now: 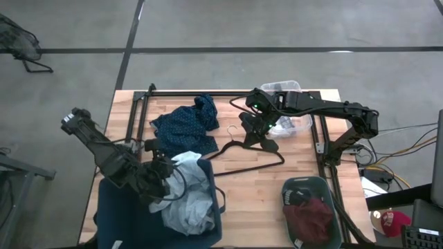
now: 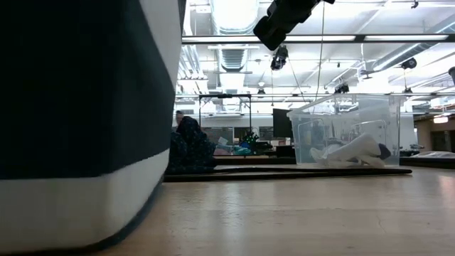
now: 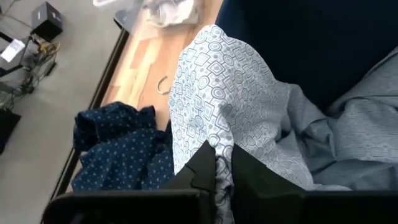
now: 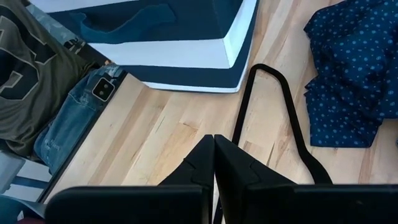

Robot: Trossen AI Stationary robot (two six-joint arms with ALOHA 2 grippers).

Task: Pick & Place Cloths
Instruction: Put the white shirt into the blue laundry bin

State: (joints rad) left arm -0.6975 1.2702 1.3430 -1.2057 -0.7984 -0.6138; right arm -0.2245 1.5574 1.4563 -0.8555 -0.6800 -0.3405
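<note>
The desk (image 1: 277, 207) fills the centre of the high view, pale wood with a dark frame along its edges. At lower left sits the dark blue fabric bin (image 1: 124, 214), and the pale blue-white shirt (image 1: 185, 197) lies heaped over its right-hand rim, partly inside. Above it, at upper centre of the desk, the navy dotted shirt (image 1: 187, 124) lies bunched on the wood, apart from the bin. At lower right a grey tub (image 1: 327, 190) holds the maroon piece (image 1: 311, 220); a clear plastic box (image 1: 294, 124) stands at upper right, and the low view shows something pale in it, possibly socks, though that cannot be confirmed. The black wire hanger (image 1: 246, 153) lies at centre. Step in hand, by judgement: the pale shirt is being put down into the bin. The left hand (image 3: 224, 163) is closed down on a fold of that shirt, its fingers nearly together with patterned cloth pinched between them in the left wrist view. The next move appears to call for letting the trailing cloth down into the bin and releasing it. The right hand (image 4: 214, 155) hangs over the hanger at centre, fingers pressed fully together, holding nothing.
</note>
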